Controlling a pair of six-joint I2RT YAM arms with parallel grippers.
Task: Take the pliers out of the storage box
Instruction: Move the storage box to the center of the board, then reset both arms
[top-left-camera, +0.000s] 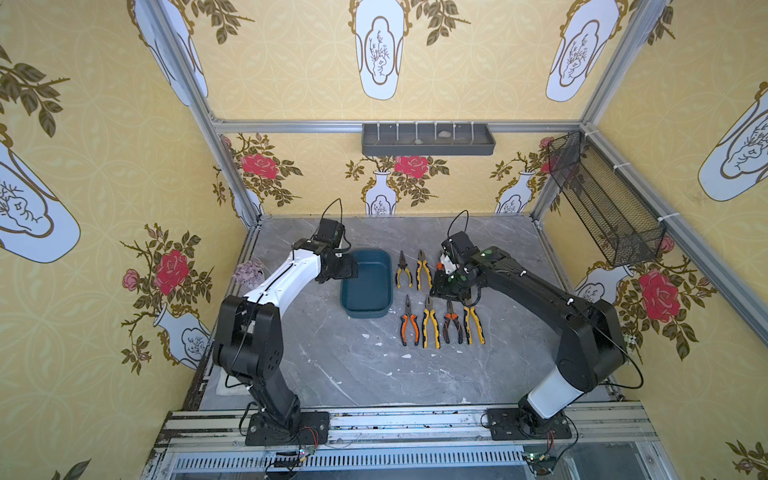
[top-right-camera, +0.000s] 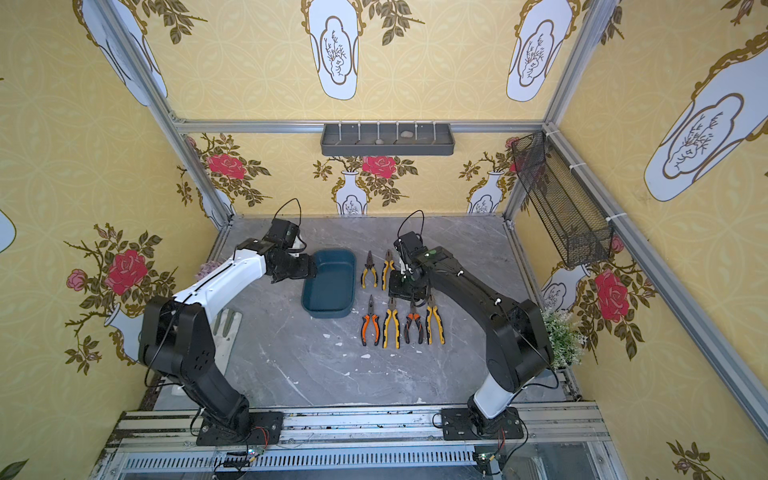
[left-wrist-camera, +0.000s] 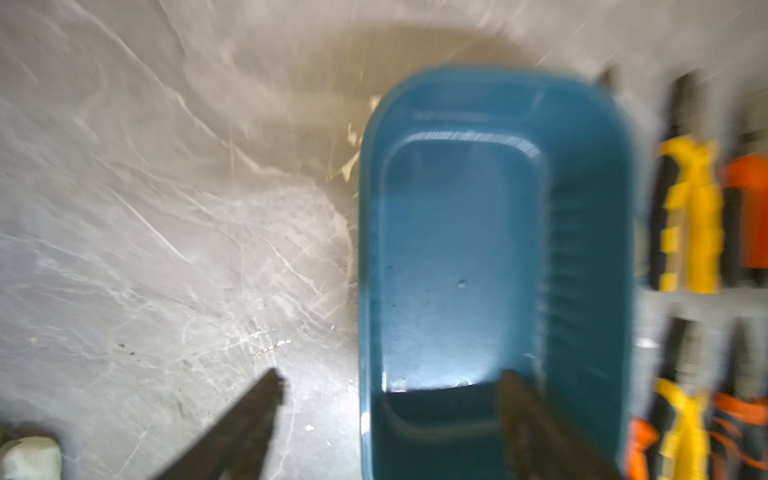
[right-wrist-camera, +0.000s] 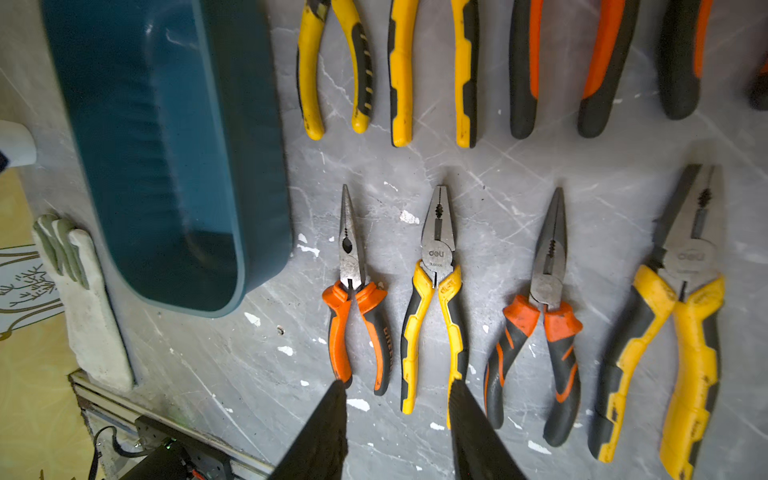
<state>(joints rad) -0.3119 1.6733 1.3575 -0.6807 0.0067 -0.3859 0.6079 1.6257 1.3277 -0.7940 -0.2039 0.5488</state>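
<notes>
The pliers (right-wrist-camera: 436, 266), dark-nosed with yellow-and-black or orange-and-black handles, lay in two rows on the grey marbled worktop (top-left-camera: 353, 374) just beside the teal storage box (top-left-camera: 368, 286), the left jaws spread wide over its edge and the right jaws parted, gripping nothing, above the pliers.

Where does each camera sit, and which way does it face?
Top views: high at the front, looking down on the table, both arms whole.
Left wrist: above the storage box, looking down; left gripper jaws show.
Right wrist: above the pliers, looking down; right gripper jaws show.
Shared: both wrist views show storage box and pliers.
</notes>
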